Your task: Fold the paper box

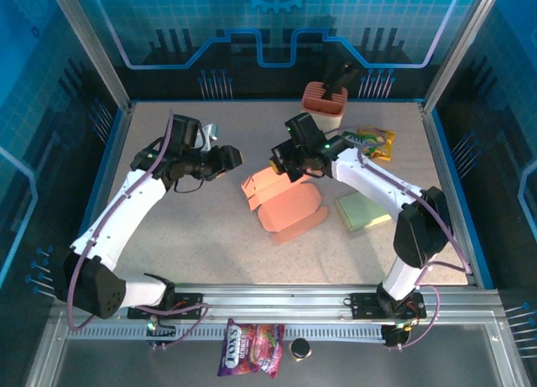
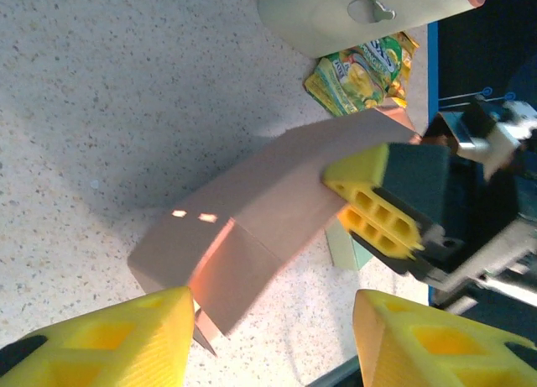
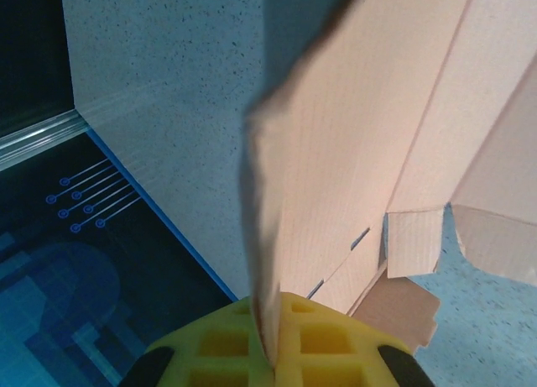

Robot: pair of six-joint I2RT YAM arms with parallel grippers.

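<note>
plainly, the right gripper [image 3: 268,341] pinches the paper box [image 3: 352,135].

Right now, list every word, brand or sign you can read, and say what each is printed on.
"FOX'S": on the purple candy bag by the near rail.
Yellow-green snack packet: print too blurred to read.
White cup: a mouse-head emblem, no words.
Paper box: no print visible.

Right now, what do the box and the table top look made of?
The paper box: thin peach card, matte, with fine ribbed lines and slits; it bends where the right gripper pinches it. The table: pale speckled surface, likely laminate or stone-look composite; hard to say which.
</note>
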